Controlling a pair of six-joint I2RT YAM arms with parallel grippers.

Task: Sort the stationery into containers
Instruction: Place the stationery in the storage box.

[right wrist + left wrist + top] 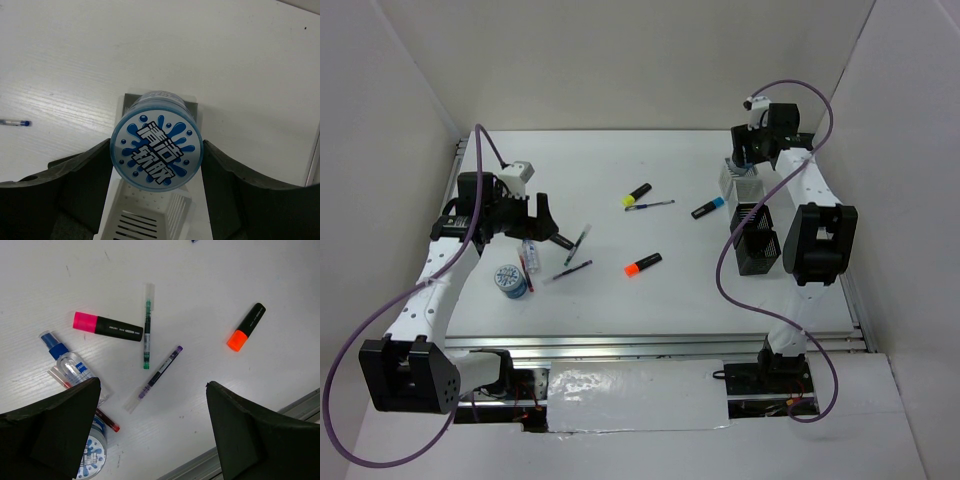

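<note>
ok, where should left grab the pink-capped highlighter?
Grip the pink highlighter mid black barrel, from above, closing across its width. It lies flat with both long sides free; the green pen sits just off its black end, so avoid that tip.

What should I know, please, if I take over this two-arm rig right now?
Right gripper: shut on a round blue-white tub of cleaning gel, above the white square mesh bin, not yet released.
Left gripper: open, empty, above the loose stationery.
On the table: second tub of cleaning gel, small clear bottle, pink-capped black highlighter, orange-capped highlighter, yellow-capped highlighter, blue-capped highlighter, thin green pen, purple pen, red pen, blue pen.
Done: nothing seen binned; black mesh bins insides unclear.
Left: drop the tub, sort everything else.
</note>
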